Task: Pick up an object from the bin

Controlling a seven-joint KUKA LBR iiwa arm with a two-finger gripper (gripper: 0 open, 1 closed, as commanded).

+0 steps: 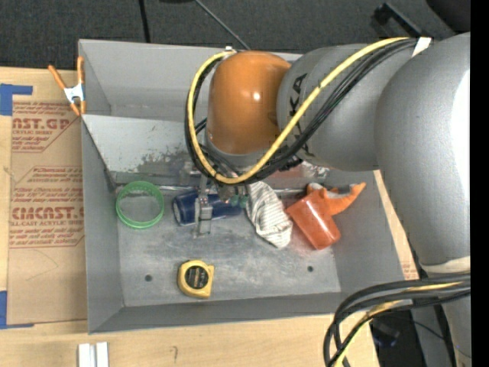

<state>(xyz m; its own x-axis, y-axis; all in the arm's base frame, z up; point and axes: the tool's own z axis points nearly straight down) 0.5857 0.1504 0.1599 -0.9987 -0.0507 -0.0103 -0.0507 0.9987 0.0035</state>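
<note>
Grey and scuffed, the metal bin [260,274] holds a few loose things across its middle. A dark blue, roughly cylindrical object [186,208] lies left of centre. The gripper [205,219] points straight down onto it, and whether it is open or closed there cannot be told. The arm [428,128] reaches in from the right and bends over the bin, its orange cover [241,105] above the gripper. A crumpled white cloth [269,214] lies just right of the blue object, with an orange object [315,222] beyond. A green ring [140,205] sits left, and a yellow tape measure [195,277] lies nearer the front wall.
</note>
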